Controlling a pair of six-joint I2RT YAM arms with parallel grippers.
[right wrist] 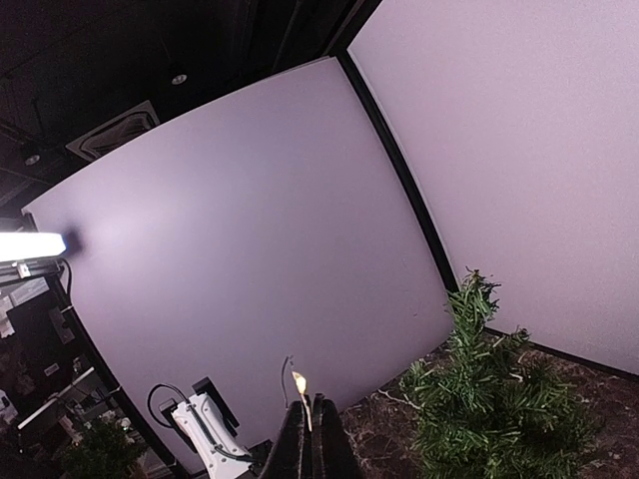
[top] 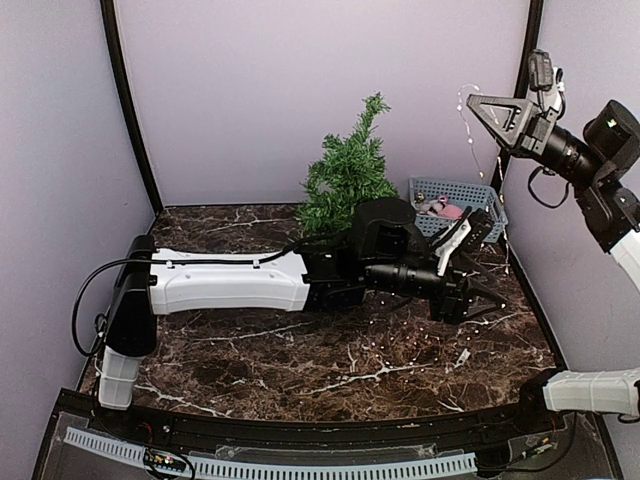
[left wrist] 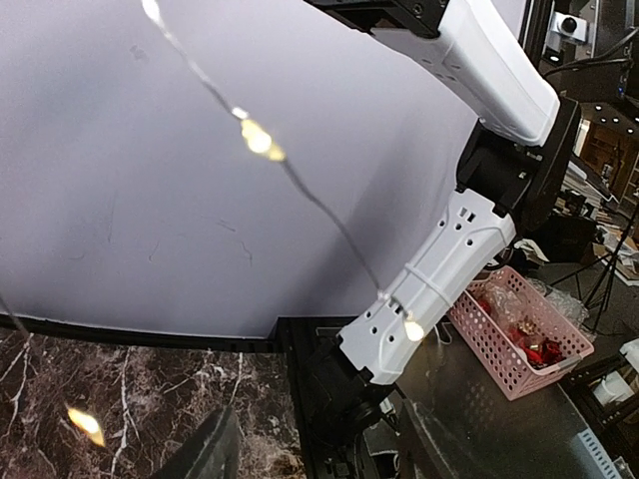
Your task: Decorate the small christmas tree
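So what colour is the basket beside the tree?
Blue-grey; the basket shows best in the top view.

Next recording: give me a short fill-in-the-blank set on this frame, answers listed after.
The right pincer, raised high, is ___ on the light string.
The small christmas tree stands at the ___ of the marble table.
In the top view, the basket sits to the tree's ___.
The string's bulbs are ___.
Missing: shut; back; right; lit.
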